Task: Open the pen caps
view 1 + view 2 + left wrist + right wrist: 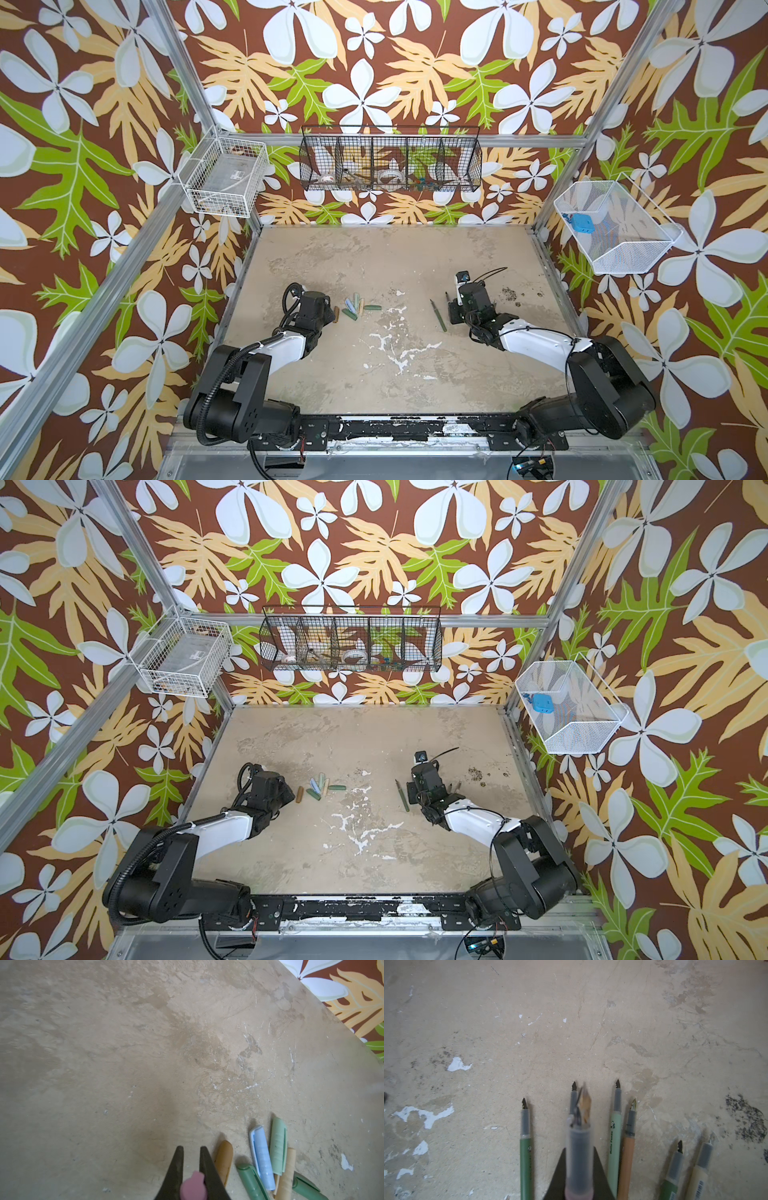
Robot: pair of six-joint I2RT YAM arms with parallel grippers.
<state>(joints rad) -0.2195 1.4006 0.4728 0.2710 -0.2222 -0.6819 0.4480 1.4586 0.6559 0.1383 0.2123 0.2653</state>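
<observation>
- Left pincer (192, 1148) clamped on pink cap (193, 1187); I judge set-down next.
- Loose cap pile (261, 1157) lies just beside it, toward worktop (124, 1064) middle.
- Right pincer (579, 1149) grips the uncapped pen body (579, 1138).

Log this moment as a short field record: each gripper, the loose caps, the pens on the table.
left gripper: jaws shut on pink cap
right gripper: jaws shut on pink pen, nib bare
loose caps: six, clustered on table beside left gripper
lying pens: six, uncapped, roughly parallel by right gripper
</observation>
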